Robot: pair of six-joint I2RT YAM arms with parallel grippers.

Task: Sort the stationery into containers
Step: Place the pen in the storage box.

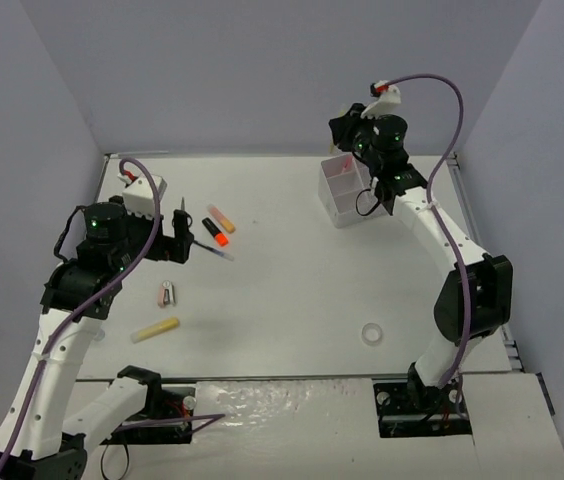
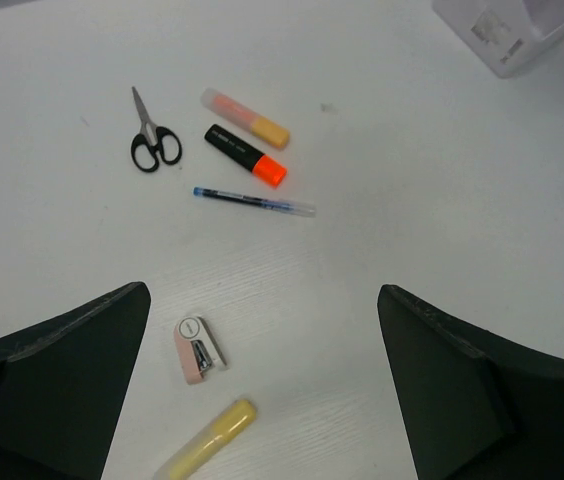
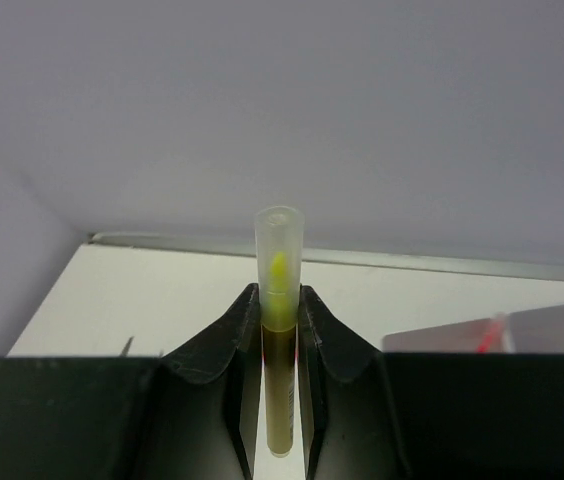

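Stationery sits in one pincer only: the right pincer is clamped on a clear-capped highlighter with a yellow tip, which stands upright between the fingers, raised off the worktop. Just beside it, near the far edge and right of the middle, stands the white box with a pink pen in it. The left pincer hangs over the left part of the worktop, jaws wide apart and holding nothing. Below it, toward the near edge, lie a small pink stapler and a yellow highlighter. Farther out lie a blue pen, an orange-black highlighter, a peach highlighter and black scissors. A tape ring lies apart, right of the middle near the near edge.
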